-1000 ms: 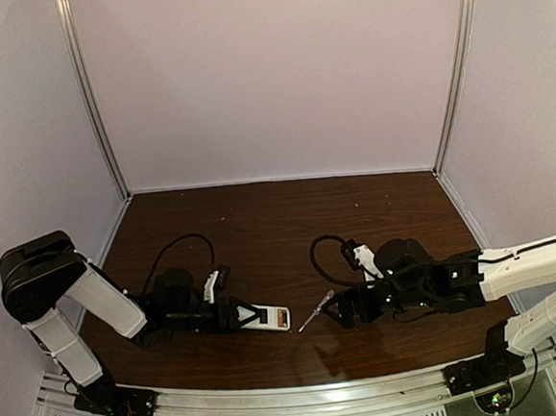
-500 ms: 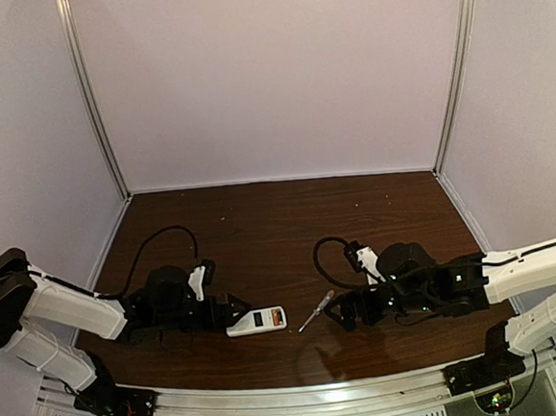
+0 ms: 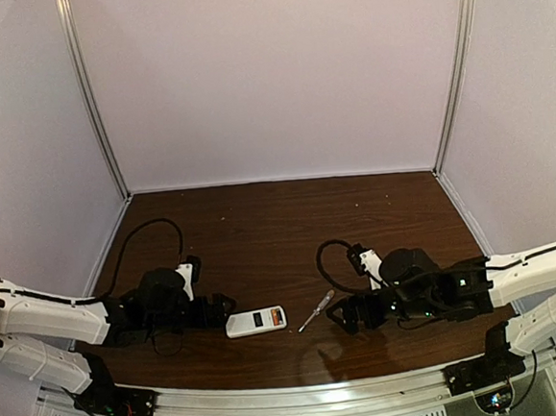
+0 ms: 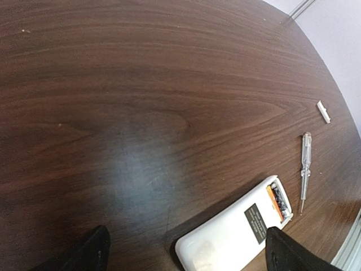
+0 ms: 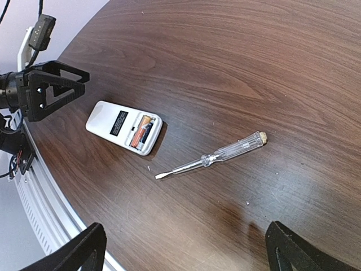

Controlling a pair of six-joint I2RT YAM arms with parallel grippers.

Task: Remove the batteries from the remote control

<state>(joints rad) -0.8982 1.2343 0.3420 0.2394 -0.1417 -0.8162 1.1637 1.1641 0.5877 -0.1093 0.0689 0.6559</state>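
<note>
The remote control (image 3: 256, 321) lies back up on the table, its battery bay uncovered at the right end. The batteries (image 5: 141, 131), one orange and one dark, sit side by side in that bay, and they also show as the batteries (image 4: 277, 202) in the left wrist view. My left gripper (image 3: 220, 309) is open just left of the remote control (image 4: 231, 237), its fingers spread wider than the handset and not touching it. My right gripper (image 3: 340, 315) stands open to the right, apart from the remote control (image 5: 115, 125), with nothing between its fingers.
A slim clear-handled screwdriver (image 5: 220, 155) lies between the remote and my right gripper, its blade toward the remote; it is the screwdriver (image 3: 316, 311) in the top view. A small flat white piece (image 4: 323, 111) lies farther back. The table's near rail (image 3: 293, 399) runs along the front.
My left gripper has opened, let go of the remote and drawn back to the left. The remote now rests flat on the table. The right arm has barely moved.
</note>
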